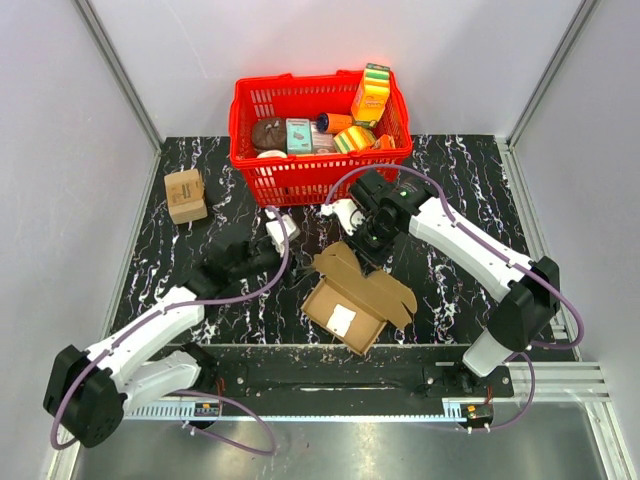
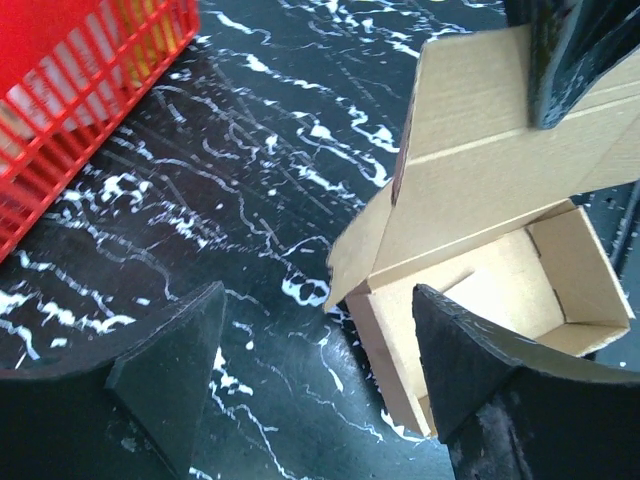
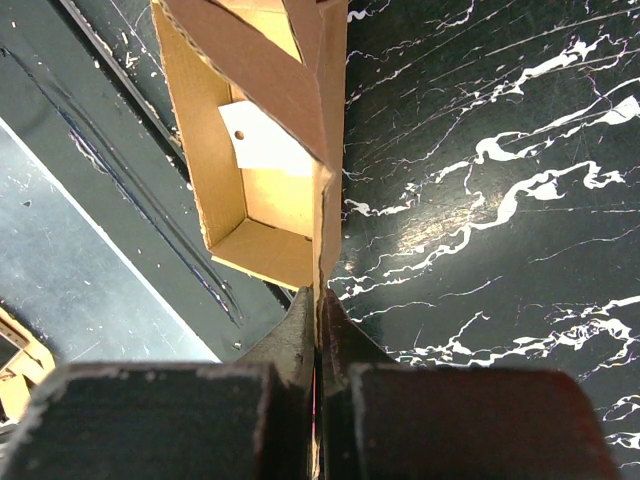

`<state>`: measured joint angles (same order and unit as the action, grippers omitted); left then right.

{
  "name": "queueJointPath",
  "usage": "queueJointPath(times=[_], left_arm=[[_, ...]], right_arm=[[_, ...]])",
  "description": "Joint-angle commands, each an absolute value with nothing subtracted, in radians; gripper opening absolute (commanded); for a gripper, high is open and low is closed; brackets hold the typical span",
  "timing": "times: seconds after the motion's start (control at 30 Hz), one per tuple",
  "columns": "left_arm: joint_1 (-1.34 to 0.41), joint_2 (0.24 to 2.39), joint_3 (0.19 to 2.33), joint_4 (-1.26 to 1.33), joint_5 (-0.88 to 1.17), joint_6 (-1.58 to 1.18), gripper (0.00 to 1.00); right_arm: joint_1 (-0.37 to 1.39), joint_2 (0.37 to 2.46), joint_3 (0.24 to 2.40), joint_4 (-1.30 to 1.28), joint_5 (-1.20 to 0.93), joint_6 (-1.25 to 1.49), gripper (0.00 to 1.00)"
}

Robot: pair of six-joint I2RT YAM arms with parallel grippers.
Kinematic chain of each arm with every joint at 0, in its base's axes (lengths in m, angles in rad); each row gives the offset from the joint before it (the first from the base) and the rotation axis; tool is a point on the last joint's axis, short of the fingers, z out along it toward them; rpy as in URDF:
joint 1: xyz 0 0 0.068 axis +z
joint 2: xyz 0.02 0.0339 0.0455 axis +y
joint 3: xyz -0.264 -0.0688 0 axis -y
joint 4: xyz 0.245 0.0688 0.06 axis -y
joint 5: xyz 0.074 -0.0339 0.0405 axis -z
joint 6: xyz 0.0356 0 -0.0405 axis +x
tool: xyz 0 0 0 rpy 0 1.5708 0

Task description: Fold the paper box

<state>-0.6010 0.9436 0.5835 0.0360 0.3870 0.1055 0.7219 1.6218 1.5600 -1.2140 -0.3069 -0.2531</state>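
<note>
From above, a red basket filled with printed packages stands at the far side of the black marbled counter. A small tan box sits well off to the left. The paper box lies near the front edge as an open tray with its flaps spread and a white label inside. The right claw reaches down onto the far flap, with its arm crossing in front of the basket. The left claw is just left of the box and apart from it, between box and basket.

In the left wrist view the left claw's two dark fingers stand wide apart with bare counter and a corner of the box showing between them. The box's near corner lies just ahead, and the right-hand finger overlaps its wall in the picture; whether they touch cannot be told. The basket's mesh fills the upper left. A dark finger of the right claw sits on the raised flap at the upper right.

In the right wrist view the right claw is pinched tight on a thin cardboard edge of the box. The tray with its label extends straight ahead to the left of that edge.
</note>
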Motion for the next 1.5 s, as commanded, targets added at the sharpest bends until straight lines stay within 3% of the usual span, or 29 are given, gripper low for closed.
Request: queueJointPath(times=[0.0, 0.23, 0.47, 0.8, 1.4, 1.47], left_arm=[[-0.566, 1.037, 0.716, 0.045, 0.667, 0.181, 0.79], [-0.558, 1.14, 0.804, 0.003, 0.741, 0.204, 0.77], [-0.56, 1.212, 0.838, -0.058, 0.75, 0.199, 0.58], [-0.56, 1.27, 0.856, -0.04, 0.799, 0.176, 0.49], [-0.563, 1.336, 0.876, -0.021, 0.847, 0.147, 0.13], [-0.564, 1.338, 0.879, -0.021, 0.842, 0.143, 0.05]], right_arm=[[0.73, 1.609, 1.603, -1.23, -0.325, -0.273, 0.0], [0.732, 1.605, 1.6, -1.23, -0.322, -0.273, 0.0], [0.733, 1.605, 1.605, -1.229, -0.324, -0.267, 0.0], [0.733, 1.601, 1.597, -1.226, -0.325, -0.264, 0.0], [0.733, 1.605, 1.598, -1.227, -0.328, -0.256, 0.0], [0.735, 1.606, 1.6, -1.226, -0.327, -0.253, 0.0]])
